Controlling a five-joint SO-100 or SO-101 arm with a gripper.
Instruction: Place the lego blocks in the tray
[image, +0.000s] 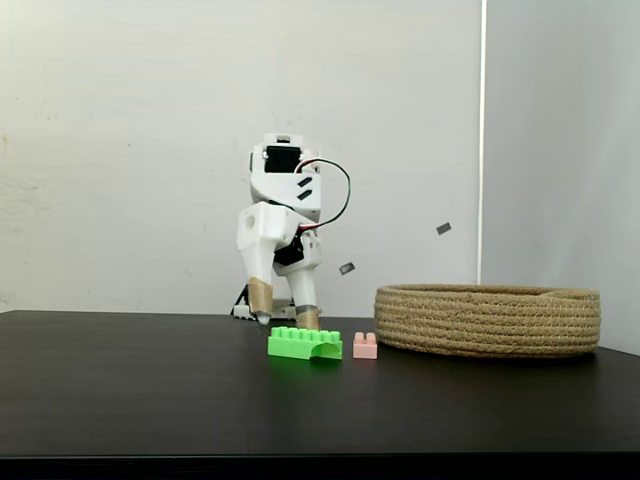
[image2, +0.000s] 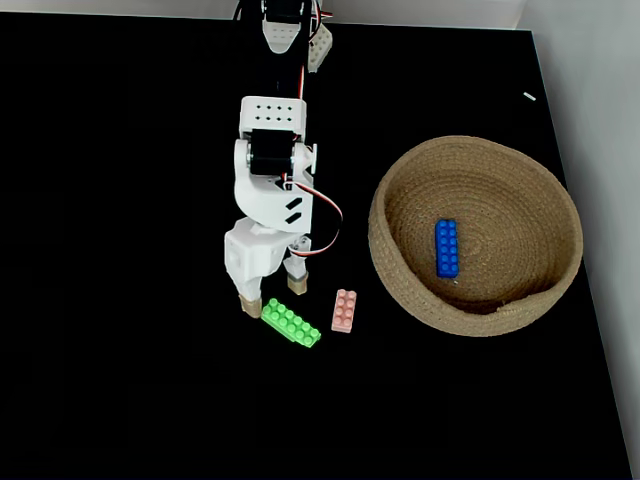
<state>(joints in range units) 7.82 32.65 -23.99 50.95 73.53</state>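
Black table (image2: 120, 300) spread under everything in both fixed views, pale wall behind it. Tray (image2: 400, 275) of coiled tan rope sat to the right of the arm in both fixed views (image: 487, 320), well apart from it. White arm (image2: 268, 190) reached down from the table's far edge, a red-and-black wire looped at its side. Gripper (image2: 272, 297) pointed down at the table with its fingers spread, holding nothing; tan-wrapped fingertips (image: 260, 296) stood close to the surface just behind the green brick (image: 305, 343).

Seen from above, green brick (image2: 290, 322) lay on the table at a slant, studs up, its upper-left end between the two fingertips or just in front of them; contact could not be told. Blue brick (image2: 447, 247) lay inside the tray on its floor, long side running top to bottom. Pink brick (image2: 344, 310) rested on the table just right of the green one, between it and the tray, touching neither (image: 365, 346).
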